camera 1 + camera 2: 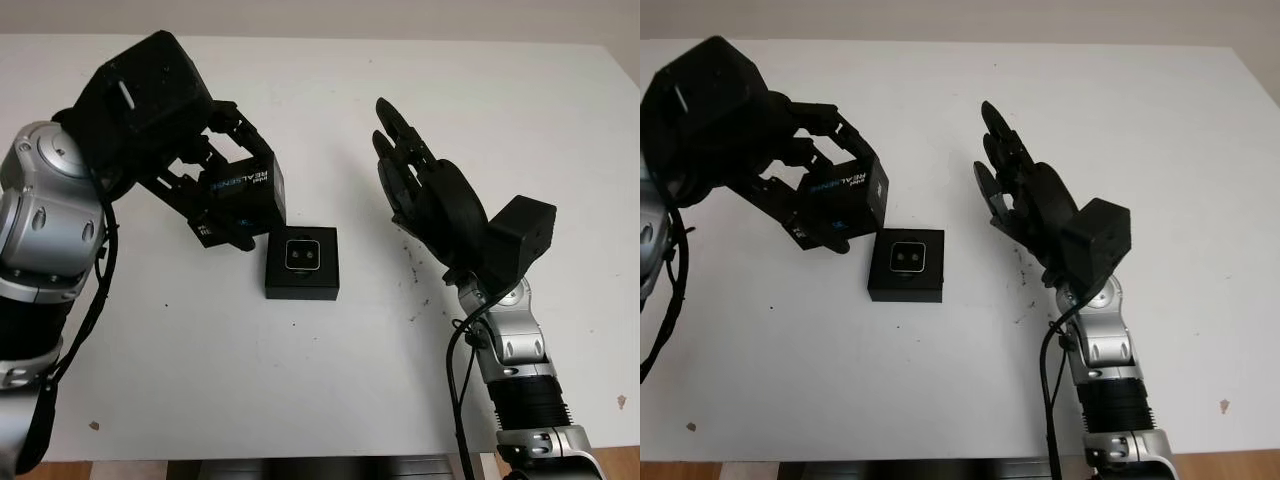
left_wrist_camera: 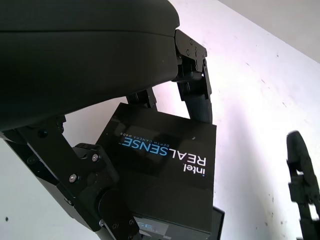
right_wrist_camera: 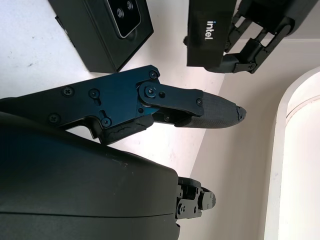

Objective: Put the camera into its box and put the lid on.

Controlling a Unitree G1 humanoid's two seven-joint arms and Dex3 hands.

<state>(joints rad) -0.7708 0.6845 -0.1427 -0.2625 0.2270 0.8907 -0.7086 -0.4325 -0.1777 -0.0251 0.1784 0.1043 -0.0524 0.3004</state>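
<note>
A black open box (image 1: 302, 263) lies on the white table near the middle, with the small camera (image 1: 302, 254) seated inside it, lenses up. My left hand (image 1: 215, 185) is shut on the black lid (image 1: 243, 186) printed "intel REALSENSE", holding it tilted above the table just up and left of the box. In the left wrist view the lid (image 2: 165, 175) sits between the curled fingers (image 2: 194, 90). My right hand (image 1: 415, 185) hangs open to the right of the box, holding nothing. The right wrist view shows the box (image 3: 102, 25) and the held lid (image 3: 210, 35).
The white table (image 1: 520, 120) spreads wide on all sides of the box. A few small dark specks (image 1: 415, 280) mark the surface to the right of the box. The table's front edge (image 1: 330, 458) runs near the bottom.
</note>
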